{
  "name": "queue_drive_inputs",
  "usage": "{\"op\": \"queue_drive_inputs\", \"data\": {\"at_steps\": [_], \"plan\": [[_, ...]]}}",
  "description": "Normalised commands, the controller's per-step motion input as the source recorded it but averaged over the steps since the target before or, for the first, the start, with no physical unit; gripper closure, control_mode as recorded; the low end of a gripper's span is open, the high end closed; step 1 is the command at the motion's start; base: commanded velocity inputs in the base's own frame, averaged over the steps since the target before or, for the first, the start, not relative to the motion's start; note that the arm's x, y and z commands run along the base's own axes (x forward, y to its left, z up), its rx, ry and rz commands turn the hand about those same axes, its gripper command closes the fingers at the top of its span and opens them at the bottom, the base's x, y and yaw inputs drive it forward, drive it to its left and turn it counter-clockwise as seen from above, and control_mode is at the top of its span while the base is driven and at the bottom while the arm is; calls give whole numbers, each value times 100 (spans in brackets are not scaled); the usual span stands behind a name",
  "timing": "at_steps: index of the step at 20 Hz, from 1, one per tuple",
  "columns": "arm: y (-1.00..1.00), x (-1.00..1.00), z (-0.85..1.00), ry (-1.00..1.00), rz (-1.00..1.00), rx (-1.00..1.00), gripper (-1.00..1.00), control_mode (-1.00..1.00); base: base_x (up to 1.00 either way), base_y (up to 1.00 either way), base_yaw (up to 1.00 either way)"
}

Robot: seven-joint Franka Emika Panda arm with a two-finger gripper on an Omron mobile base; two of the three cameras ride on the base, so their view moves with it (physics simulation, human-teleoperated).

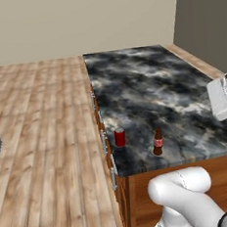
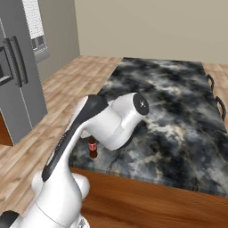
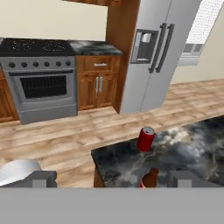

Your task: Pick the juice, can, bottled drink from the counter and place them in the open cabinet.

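Two dark fingertips of the gripper point(image 3: 111, 180) stand wide apart at the bottom of the hand view, holding nothing. Between them, low centre, rises the bottled drink point(image 3: 150, 177), slim, brown and upright, so the next move probably runs straight ahead and down. Beyond it, toward mid-frame, stands the can point(image 3: 145, 138), a glossy red cylinder, near the corner of the marbled counter point(image 3: 192, 148).

A home kitchen: a black-and-grey marbled stone counter point(image 1: 152, 92) over brown wooden drawers stands on a light plank floor point(image 1: 42, 122). Beyond it stand a steel range with black cooktop point(image 3: 39, 78), brown wooden base cabinets point(image 3: 98, 85) and a tall grey double-door refrigerator point(image 3: 155, 48).
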Motion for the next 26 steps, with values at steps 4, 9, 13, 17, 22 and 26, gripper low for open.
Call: {"op": "queue_drive_inputs", "data": {"at_steps": [4,9,13,17,22,26], "plan": [[0,2,-19,-5,9,13,-100,-100,0,0,0],[3,20,-24,3,10,9,-100,-100,0,0,0],[0,40,-28,16,11,3,-100,-100,0,0,0],[2,37,-39,14,10,1,-100,-100,0,0,0],[4,40,-62,11,6,0,-100,-100,0,0,0],[0,32,-67,1,5,0,-100,-100,0,0,0]]}}
